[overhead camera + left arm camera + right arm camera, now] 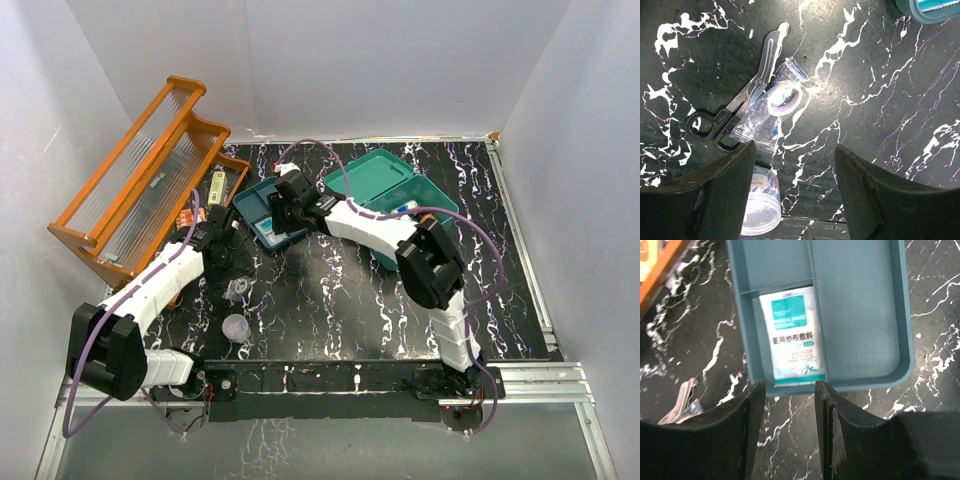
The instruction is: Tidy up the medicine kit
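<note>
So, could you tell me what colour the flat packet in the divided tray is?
The flat packet is white with teal print, clearest in right wrist view.

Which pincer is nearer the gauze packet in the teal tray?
Right. The right pincer hovers just off the gauze packet, over the insert tray rim; the left pincer is away over the table by the scissors.

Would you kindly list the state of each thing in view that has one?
medicine kit: lid open.
insert tray: beside the kit, holding one gauze packet.
scissors: closed, lying flat.
zip bag: lying partly over the scissors.
left end effector: open, empty.
right end effector: open, empty.
</note>
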